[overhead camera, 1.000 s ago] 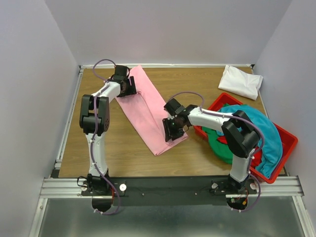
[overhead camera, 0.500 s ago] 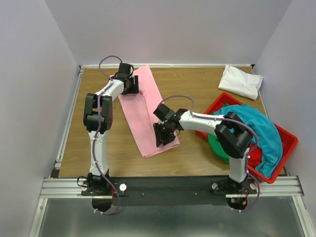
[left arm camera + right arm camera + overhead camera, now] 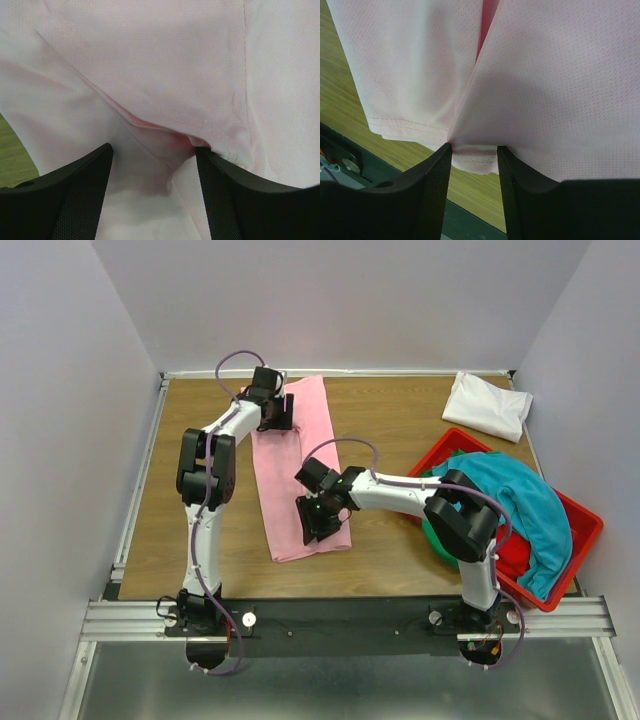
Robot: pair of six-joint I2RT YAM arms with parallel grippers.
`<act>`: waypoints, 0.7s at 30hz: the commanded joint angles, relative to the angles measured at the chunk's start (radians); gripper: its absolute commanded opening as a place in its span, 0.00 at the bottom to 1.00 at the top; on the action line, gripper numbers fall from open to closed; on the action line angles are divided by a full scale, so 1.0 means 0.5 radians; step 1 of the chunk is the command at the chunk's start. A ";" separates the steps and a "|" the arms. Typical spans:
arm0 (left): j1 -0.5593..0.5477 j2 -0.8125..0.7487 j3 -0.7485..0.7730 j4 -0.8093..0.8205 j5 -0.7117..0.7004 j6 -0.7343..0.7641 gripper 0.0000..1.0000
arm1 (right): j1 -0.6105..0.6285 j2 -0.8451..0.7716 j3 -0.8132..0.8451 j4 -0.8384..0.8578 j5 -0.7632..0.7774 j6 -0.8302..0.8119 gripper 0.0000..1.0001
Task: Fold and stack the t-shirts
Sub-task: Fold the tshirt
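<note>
A light pink t-shirt, folded into a long strip, lies on the wooden table and runs almost straight from far to near. My left gripper rests on its far end. In the left wrist view the jaws stand wide apart with creased pink cloth between them. My right gripper sits on the near end, its jaws apart astride the hem. A folded white t-shirt lies at the far right. A teal t-shirt and a green one hang over the bin.
A rigid red plastic bin stands at the right near edge and holds the heap of shirts. Walls close in the table on three sides. Bare wood shows between the pink strip and the white shirt. A metal rail runs along the near edge.
The pink strip has swung from a diagonal to nearly upright. My left gripper moved right with the far end. My right gripper moved left and nearer with the near end.
</note>
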 commanded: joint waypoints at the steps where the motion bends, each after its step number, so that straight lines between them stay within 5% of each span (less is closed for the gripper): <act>1: -0.021 0.058 0.066 -0.042 0.078 0.035 0.75 | 0.026 0.076 0.031 0.015 0.026 0.021 0.49; 15: 0.006 -0.147 0.591 -0.257 0.041 0.042 0.82 | 0.023 -0.145 0.212 -0.242 0.390 -0.006 0.65; 21: 0.056 -0.655 0.141 -0.235 0.072 -0.056 0.82 | -0.048 -0.322 0.206 -0.592 0.768 0.352 0.68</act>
